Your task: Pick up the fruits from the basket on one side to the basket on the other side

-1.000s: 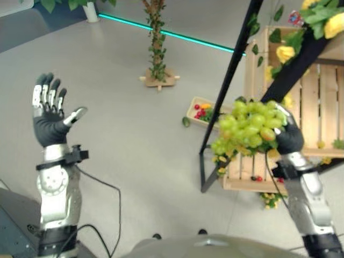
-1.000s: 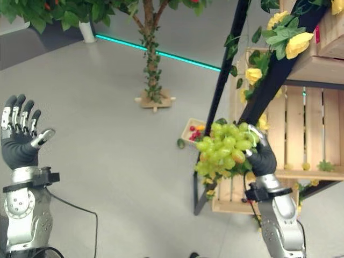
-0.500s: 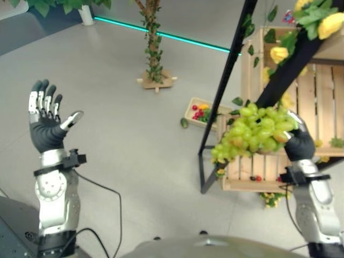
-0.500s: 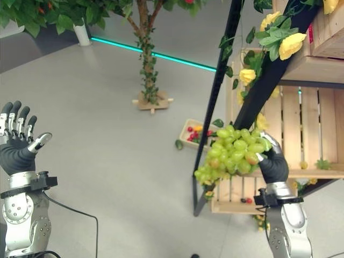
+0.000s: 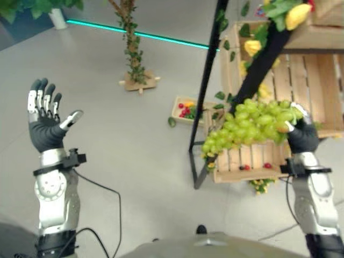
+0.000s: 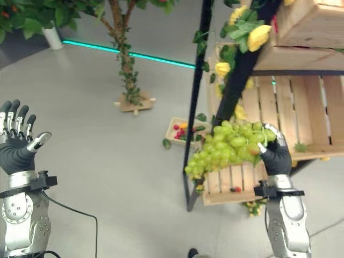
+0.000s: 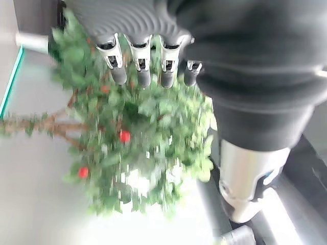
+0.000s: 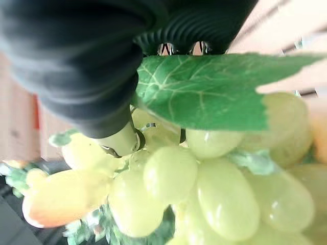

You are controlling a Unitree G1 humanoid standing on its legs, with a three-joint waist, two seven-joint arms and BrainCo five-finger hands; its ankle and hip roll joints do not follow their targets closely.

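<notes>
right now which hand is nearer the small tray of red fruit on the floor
Right. The right hand holds the grape bunch beside the wooden crates, just past the small tray. The left hand is raised open far across the floor.

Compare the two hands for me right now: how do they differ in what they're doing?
The right hand is curled round a bunch of green grapes; the left hand holds nothing, fingers straight and spread. The right hand sits in front of the wooden crate shelf; the left hand is raised over bare floor. Both are lifted, only the left palm toward the camera.
</notes>
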